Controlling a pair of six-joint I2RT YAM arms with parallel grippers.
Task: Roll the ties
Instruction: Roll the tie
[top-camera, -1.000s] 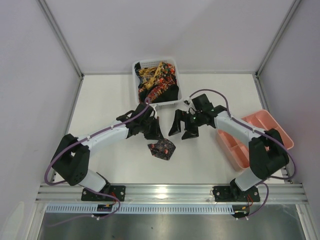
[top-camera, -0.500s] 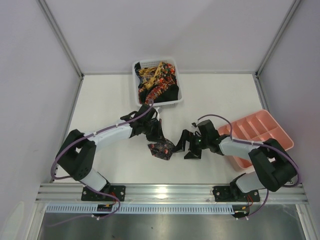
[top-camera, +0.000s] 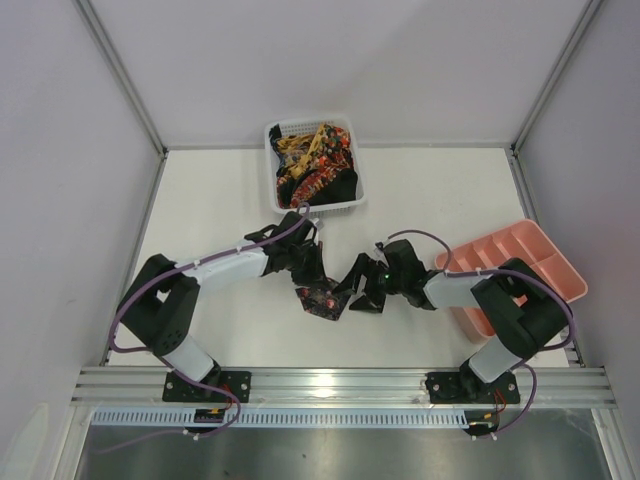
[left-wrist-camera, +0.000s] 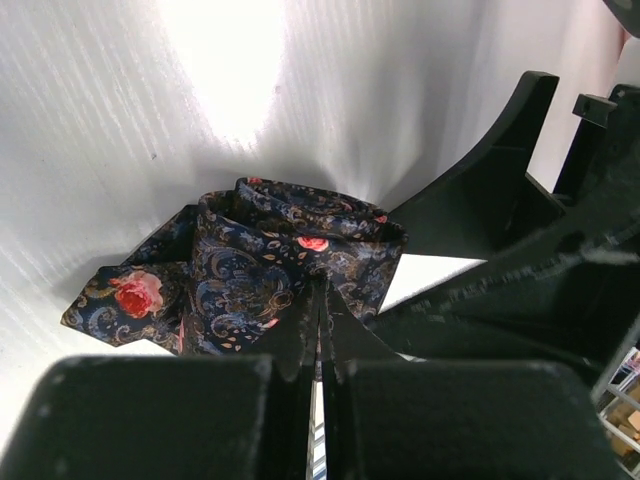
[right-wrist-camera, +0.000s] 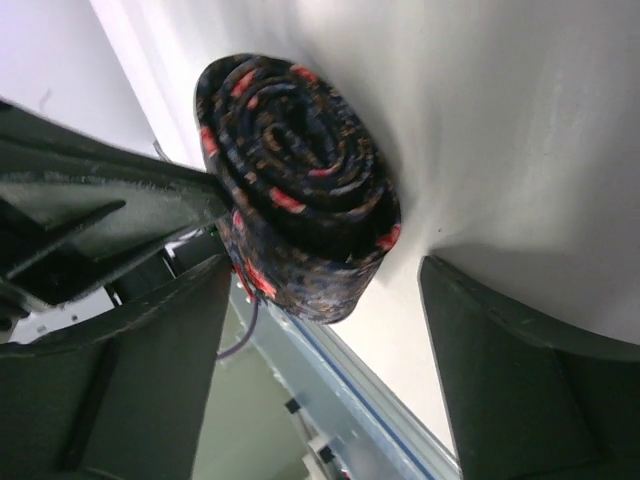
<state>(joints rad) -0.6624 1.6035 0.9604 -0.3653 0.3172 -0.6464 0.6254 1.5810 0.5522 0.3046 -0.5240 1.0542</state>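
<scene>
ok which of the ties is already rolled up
The dark floral tie lying on the table: it is wound into a tight coil. The other ties are loose, heaped in the white basket.

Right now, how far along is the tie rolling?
Done: one dark red-flowered fabric tie looks rolled on the table. In hand: nothing; left end effector is shut at the tie; right end effector straddles it, open. Left: the tangled ties in the white mesh basket.
</scene>
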